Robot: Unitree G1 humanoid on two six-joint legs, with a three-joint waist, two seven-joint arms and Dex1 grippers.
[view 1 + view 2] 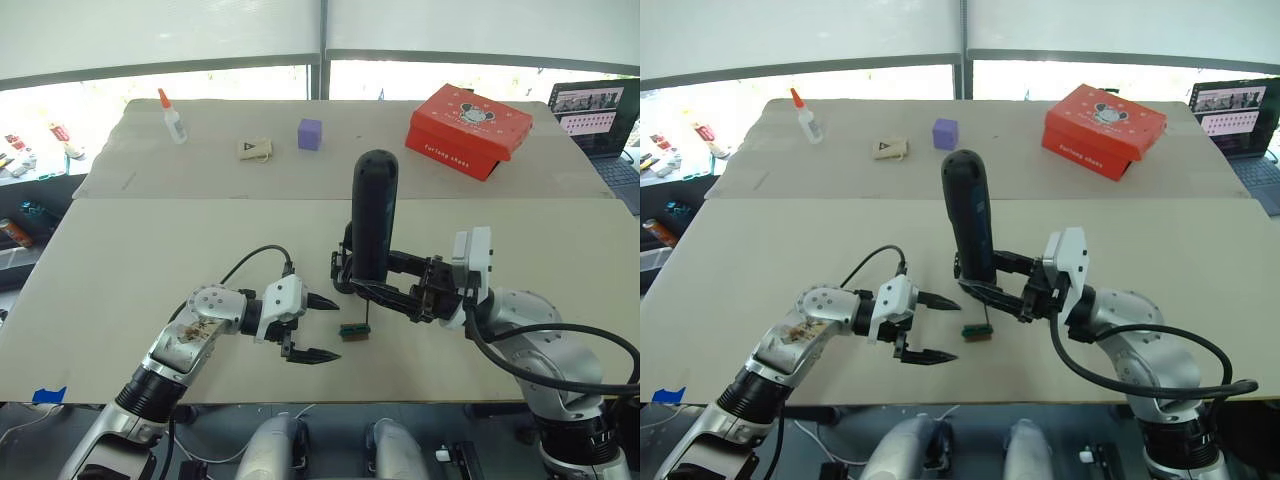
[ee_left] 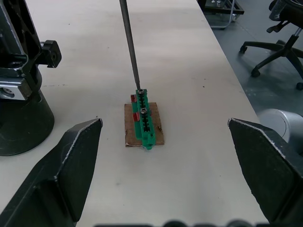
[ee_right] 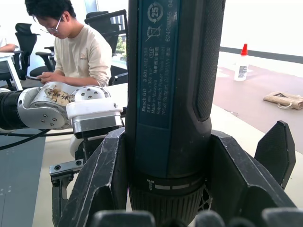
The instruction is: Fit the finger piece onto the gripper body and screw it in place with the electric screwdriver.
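The electric screwdriver stands upright at the table's middle, with my right gripper shut around its lower body. Its thin metal bit runs down to a screw on a small green-topped block. Just behind and to the left of the screwdriver, the black gripper body sits on its round base, also visible from the head camera. My left gripper is open, its fingers just short of the green block without touching it. The finger piece is on the gripper body.
Along the far table stand a red box, a purple cube, a small beige bag and a glue bottle. A laptop sits at the far right. A seated person is off to the side.
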